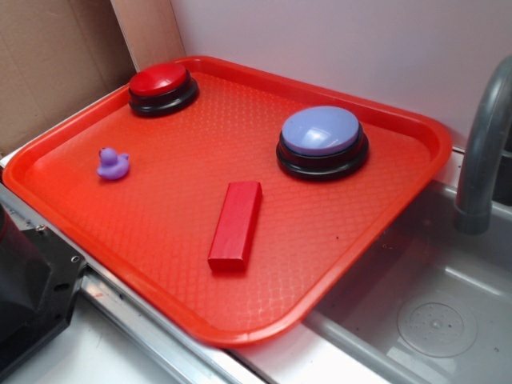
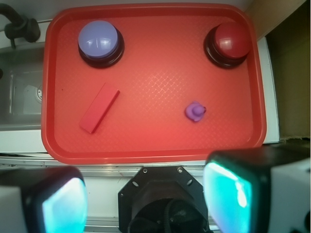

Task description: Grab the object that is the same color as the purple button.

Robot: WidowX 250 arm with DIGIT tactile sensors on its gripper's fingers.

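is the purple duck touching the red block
No, the purple duck sits alone near the tray's edge, with bare tray between it and the red block.

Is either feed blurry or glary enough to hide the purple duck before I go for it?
Exterior view: purple duck sharp, slight sheen on the tray. Wrist view: duck softer but plain; pincer fingers blurred, glowing teal up close.

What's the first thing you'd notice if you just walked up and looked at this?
The big red tray beside the sink. Two fat dome buttons sit along its far edge: a red button in one corner and a purple button nearer the sink. A tiny purple duck sits alone, apart from a red block.
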